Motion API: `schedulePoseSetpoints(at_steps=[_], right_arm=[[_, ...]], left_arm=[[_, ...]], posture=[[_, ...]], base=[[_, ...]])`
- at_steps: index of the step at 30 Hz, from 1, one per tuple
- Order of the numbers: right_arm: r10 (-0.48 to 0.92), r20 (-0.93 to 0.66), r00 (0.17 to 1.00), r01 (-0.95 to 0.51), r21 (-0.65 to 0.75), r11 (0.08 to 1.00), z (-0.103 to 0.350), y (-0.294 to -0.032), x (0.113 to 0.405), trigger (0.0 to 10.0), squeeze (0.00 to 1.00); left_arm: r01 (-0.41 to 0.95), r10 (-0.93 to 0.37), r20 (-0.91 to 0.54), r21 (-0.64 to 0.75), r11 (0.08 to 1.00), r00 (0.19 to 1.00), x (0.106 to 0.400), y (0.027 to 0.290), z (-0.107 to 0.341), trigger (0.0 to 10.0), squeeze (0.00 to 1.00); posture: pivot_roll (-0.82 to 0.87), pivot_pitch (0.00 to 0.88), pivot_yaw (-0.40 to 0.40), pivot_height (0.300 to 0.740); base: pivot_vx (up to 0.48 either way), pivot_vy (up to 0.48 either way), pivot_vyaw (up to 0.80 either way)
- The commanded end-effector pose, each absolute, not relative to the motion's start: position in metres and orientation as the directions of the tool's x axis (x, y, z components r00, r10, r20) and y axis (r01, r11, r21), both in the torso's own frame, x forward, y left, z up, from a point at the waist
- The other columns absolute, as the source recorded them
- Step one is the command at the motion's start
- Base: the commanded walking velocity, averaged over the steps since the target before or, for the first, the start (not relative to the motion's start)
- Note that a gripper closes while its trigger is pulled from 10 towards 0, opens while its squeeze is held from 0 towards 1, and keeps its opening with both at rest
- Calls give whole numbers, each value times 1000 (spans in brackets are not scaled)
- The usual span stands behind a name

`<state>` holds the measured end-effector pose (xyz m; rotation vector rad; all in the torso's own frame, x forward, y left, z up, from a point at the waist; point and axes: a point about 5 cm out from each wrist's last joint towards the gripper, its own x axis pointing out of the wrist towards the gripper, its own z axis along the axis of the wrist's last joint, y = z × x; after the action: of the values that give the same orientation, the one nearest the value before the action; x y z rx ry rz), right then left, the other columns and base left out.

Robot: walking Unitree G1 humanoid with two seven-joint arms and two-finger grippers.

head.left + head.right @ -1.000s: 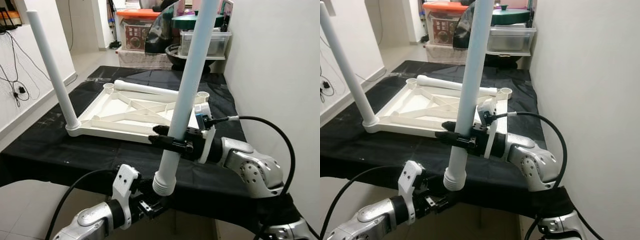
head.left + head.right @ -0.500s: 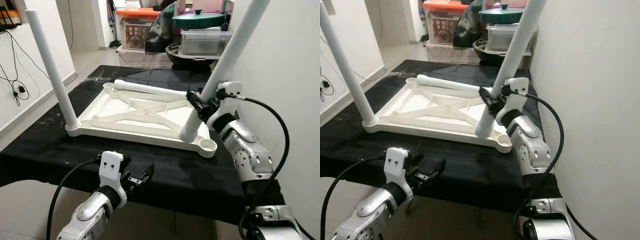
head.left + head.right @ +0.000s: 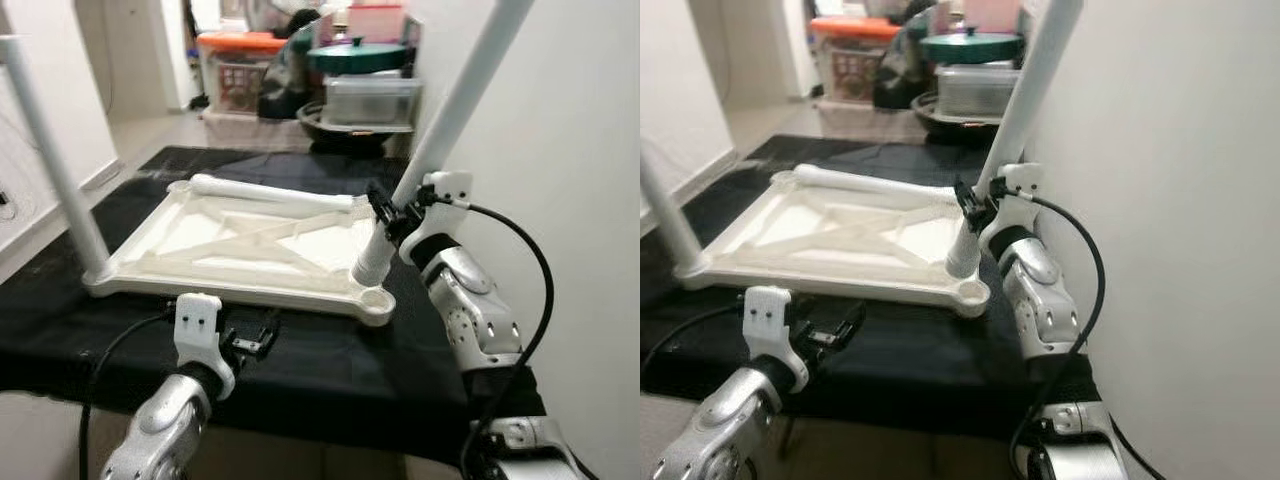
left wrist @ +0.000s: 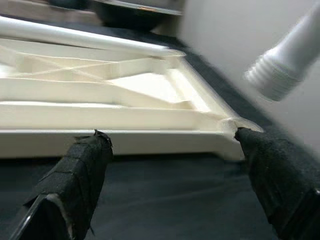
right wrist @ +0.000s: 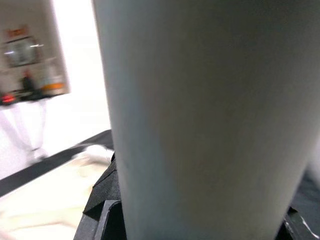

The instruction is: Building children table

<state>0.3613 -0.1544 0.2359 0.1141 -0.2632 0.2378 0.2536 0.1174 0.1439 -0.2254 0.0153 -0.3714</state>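
The white table top (image 3: 150, 262) lies upside down on the black-covered table (image 3: 330, 375). One white leg (image 3: 52, 165) stands upright in its near left corner. Another leg (image 3: 270, 190) lies along its far edge. My right gripper (image 3: 384, 213) is shut on a third leg (image 3: 455, 95), which leans to the right. That leg's threaded end (image 3: 368, 266) hangs just above and behind the near right corner socket (image 3: 378, 300). My left gripper (image 3: 252, 340) is open and holds nothing, low in front of the table top's near edge (image 4: 100, 142). The right wrist view is close on the held leg (image 5: 200, 125).
A white wall (image 3: 585, 150) runs close along the right side. Behind the table stand a clear box with a green-lidded pot (image 3: 362, 58) and an orange-lidded box (image 3: 238, 45). Open floor (image 3: 130, 135) lies to the left.
The camera has shifted, so the scene sits further left. My right gripper brought the leg's threaded end closer to the near right corner socket. The left gripper stays open.
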Motion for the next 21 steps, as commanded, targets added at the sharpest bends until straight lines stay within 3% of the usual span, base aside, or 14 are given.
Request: schedulePoseSetpoints(at_steps=[1,14,21], right_arm=[[225,282,933,-253,65,965,238,-146,364,10000,0],[230,319,919,-249,18,968,254,-143,375,10000,0],[276,306,911,-285,-15,958,266,-150,394,10000,0]], left_arm=[[329,-338,-3,-212,920,941,254,124,139,10000,0],[334,-339,12,-212,919,941,249,120,142,10000,0],[383,-384,27,-186,905,923,240,107,149,10000,0]], posture=[[146,0,-37,740],[154,0,-44,740],[159,55,-49,740]], base=[[0,0,0],[0,0,0],[0,0,0]])
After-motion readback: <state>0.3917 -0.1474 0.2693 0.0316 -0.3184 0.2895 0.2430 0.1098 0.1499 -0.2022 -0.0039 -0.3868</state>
